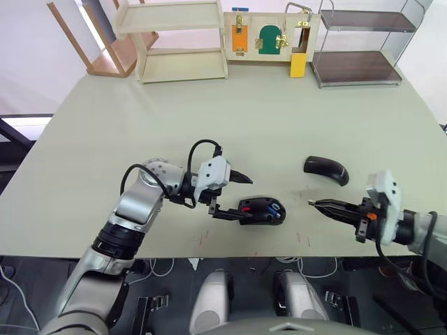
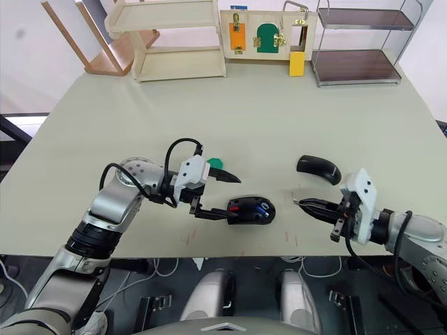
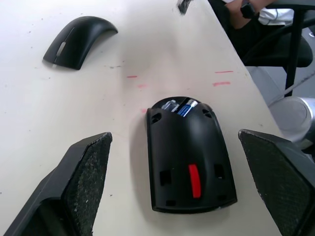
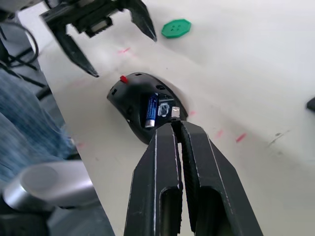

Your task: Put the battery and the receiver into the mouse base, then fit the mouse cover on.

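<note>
One mouse base (image 1: 262,210) sits low centre of the head view, holding one battery (image 4: 151,109); one receiver is at the right gripper's fingertips. One mouse cover (image 1: 326,169) lies right of centre. One green disc (image 4: 175,27). Two grippers: left (image 1: 233,196), right (image 1: 313,204). Two shelf racks and one latch board (image 1: 271,35) along the top

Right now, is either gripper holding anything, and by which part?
The receiver is held in the fingertips. The left gripper is open beside the mouse base; the right gripper is shut on the receiver.
</note>
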